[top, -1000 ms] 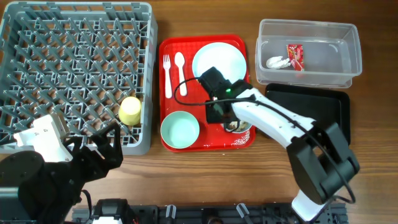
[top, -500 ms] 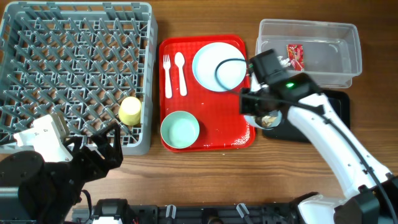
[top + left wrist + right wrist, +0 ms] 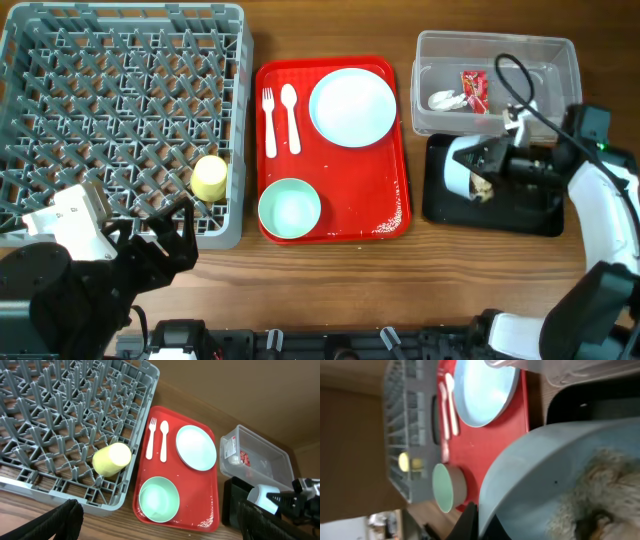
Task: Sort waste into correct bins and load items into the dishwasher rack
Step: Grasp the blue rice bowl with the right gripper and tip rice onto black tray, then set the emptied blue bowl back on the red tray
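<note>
Pale blue bowl point(image 3: 460, 168) is in the right hand point(image 3: 490, 165), tipped on its side over the left end of the black tray point(image 3: 500, 210), mouth facing right. The hand is pinching the bowl's rim; the right wrist view shows that rim close up and edge-on. White rice-like scraps with brown bits point(image 3: 600, 495) sit inside the bowl against its wall; can't tell whether any have reached the black tray. The black tray lies on the wooden worktop point(image 3: 330, 265) at the right, just near of the clear tub point(image 3: 545, 45). The tub holds the crumpled white napkin point(image 3: 446, 100) and the red snack wrapper point(image 3: 473, 90) side by side in its left half, wrapper on the right. Red serving tray point(image 3: 370, 190) is in the middle: white fork point(image 3: 268, 122) and white spoon point(image 3: 290, 118) lie parallel at its far left, fork on the left. The pale blue plate point(image 3: 352, 107) is at far right and the mint-green bowl point(image 3: 290, 208) stands upright at near left. The left wrist view shows a few white specks point(image 3: 204, 523) on the serving tray's near right corner. Grey dishwasher rack point(image 3: 100, 90) is at the left, with the yellow cup point(image 3: 209, 177) tilted among the pegs close to its near right corner. Left hand point(image 3: 168, 232) hangs at the near left, just near of the rack's near edge, fingers spread, holding nothing.
</note>
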{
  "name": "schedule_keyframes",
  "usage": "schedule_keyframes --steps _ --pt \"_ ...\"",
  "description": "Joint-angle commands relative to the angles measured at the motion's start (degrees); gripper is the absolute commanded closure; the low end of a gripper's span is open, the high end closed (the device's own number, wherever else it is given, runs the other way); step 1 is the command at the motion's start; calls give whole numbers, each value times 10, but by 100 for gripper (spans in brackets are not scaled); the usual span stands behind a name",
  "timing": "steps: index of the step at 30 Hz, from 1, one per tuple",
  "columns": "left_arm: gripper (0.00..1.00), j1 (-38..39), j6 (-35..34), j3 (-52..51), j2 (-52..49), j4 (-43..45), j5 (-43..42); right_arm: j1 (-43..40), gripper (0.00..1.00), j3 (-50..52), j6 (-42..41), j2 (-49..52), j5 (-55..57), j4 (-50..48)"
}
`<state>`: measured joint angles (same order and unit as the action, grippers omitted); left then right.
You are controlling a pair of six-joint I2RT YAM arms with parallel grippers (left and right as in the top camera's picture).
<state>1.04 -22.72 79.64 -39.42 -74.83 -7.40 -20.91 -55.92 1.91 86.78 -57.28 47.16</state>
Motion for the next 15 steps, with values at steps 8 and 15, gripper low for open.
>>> schedule_keyframes --steps 8,15 --pt "0 1 13 5 1 1 -5 -107 96 73 86 24 -304 -98" --pt "0 1 13 5 1 1 -5 -113 96 73 68 23 -274 -101"
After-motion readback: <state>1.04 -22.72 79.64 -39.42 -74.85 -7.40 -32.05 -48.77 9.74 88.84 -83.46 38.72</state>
